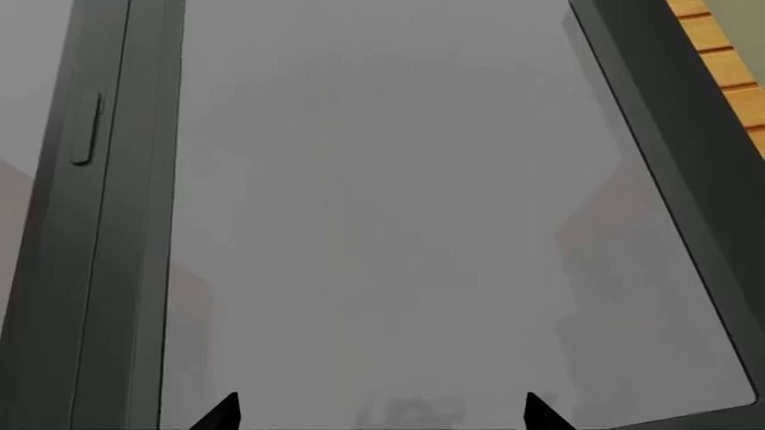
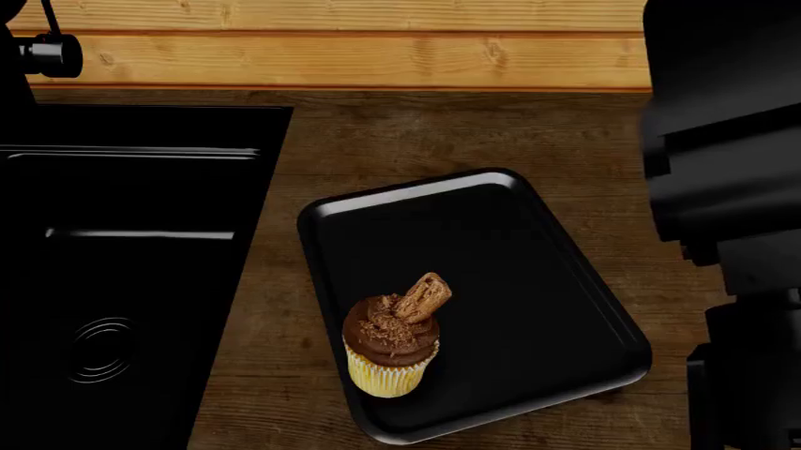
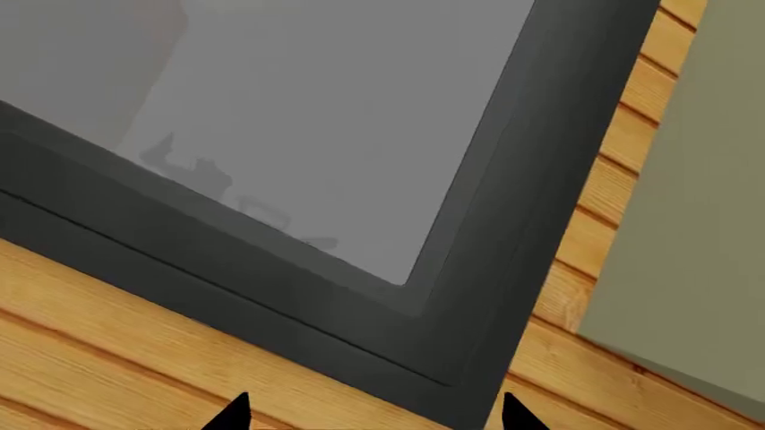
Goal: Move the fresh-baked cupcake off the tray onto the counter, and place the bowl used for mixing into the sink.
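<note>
The cupcake, with chocolate frosting and a flake piece, stands upright in the near left corner of the black tray. That tray lies on the dark wood counter. Left of it is the black sink with its ringed drain. The bowl is out of view. My left gripper is open and faces a grey window pane, nothing between its fingertips. My right gripper is open too, pointing at a dark window frame and pine boards. Neither gripper shows in the head view.
A black tap stands at the sink's back. Pine wall boards run behind the counter. Part of my right arm fills the head view's right side, above the counter's right end. A window handle sits on the frame.
</note>
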Tool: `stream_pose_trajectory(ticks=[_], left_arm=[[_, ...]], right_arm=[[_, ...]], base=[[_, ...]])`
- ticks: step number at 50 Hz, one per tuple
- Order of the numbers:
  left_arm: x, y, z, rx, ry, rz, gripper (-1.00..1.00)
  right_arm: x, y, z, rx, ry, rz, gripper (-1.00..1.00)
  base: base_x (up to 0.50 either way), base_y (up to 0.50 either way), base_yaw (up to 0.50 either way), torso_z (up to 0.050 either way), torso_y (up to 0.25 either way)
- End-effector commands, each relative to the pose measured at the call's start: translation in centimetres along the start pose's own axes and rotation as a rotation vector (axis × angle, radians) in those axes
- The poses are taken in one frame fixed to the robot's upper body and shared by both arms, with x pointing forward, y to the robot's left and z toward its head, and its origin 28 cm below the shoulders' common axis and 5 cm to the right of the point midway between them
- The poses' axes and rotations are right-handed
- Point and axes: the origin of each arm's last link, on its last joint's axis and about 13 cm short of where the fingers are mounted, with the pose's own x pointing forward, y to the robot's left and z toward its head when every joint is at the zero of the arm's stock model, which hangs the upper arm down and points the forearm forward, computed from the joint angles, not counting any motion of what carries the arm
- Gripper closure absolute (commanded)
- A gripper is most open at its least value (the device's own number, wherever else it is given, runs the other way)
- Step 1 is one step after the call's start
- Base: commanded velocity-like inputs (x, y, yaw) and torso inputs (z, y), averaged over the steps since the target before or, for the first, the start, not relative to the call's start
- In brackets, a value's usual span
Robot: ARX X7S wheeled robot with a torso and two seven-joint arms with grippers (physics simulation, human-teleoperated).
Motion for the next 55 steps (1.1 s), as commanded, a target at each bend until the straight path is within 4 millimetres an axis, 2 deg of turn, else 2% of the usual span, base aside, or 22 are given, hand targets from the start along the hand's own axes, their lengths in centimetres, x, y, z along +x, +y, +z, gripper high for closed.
stream_pose_trajectory(ticks=[1,11,18,36,42,55], left_arm=[[0.0,0.0,-0.1,-0.002,0.005,-0.006,-1.00],[0.0,-0.1,0.0,-0.002,0.004,-0.007,-1.00],[0.0,-0.1,-0.1,-0.006,0.014,-0.013,-1.00],[-0.1,-0.3,-0.2,-0.008,0.023,-0.030,-1.00],[-0.1,-0.4,-0.3,-0.005,0.029,-0.045,-1.00],[0.0,-0.3,-0.3,-0.006,0.017,-0.028,-1.00]], right_arm=[[-0.7,-0.5,0.5,0.035,0.003,0.063,-1.00],[-2.0,-1.8,0.7,0.092,-0.002,0.139,-1.00],[-2.8,-1.9,0.9,0.176,0.015,0.149,-1.00],[-4.2,-2.8,1.7,0.231,0.007,0.416,-1.00],[-4.3,-3.4,2.0,0.243,0.005,0.428,-1.00],[-5.8,-3.6,2.3,0.327,0.006,0.592,-1.00]], base=[[0.00,0.00,0.00,0.000,0.000],[0.00,0.00,0.00,0.000,0.000],[0.00,0.00,0.00,0.000,0.000],[0.00,0.00,0.00,0.000,0.000],[0.00,0.00,0.00,0.000,0.000],[0.00,0.00,0.00,0.000,0.000]])
